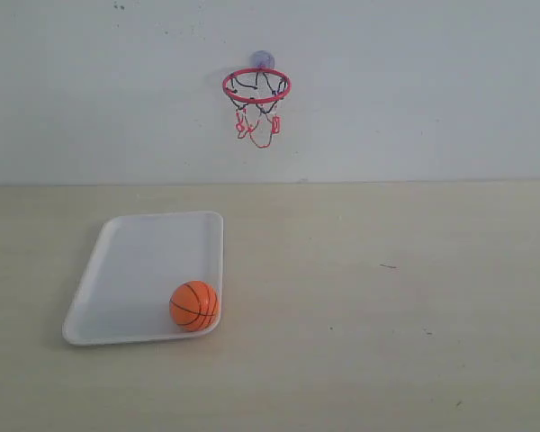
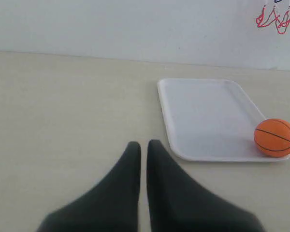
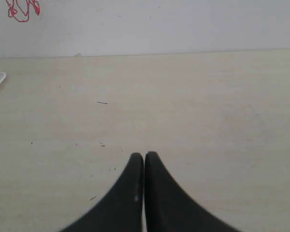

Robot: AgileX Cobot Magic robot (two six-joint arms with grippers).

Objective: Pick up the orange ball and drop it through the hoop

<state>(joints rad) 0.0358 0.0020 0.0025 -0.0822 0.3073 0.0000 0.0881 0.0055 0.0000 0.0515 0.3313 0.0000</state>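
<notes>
On the white tray, in the corner nearest the exterior camera on the tray's right side, sits the orange ball. It rests against the raised rim there, and its black seam lines are plain to see. The tray itself lies flat on the pale table, and the rest of its surface is bare.

Beyond the tray's far edge, up on the white wall, hangs the hoop. Its red ring stands out level from the wall. A net of dark and red strings dangles beneath it, and a suction cup sticks to the wall just behind the ring. The hoop is well apart from the tray and the ball.

The left gripper is over bare table short of the tray. Its two dark fingers are drawn nearly together with only a thin slit between them, and they hold nothing. The right gripper is well apart from the tray. Its fingers are pressed tip to tip, and they too hold nothing.
</notes>
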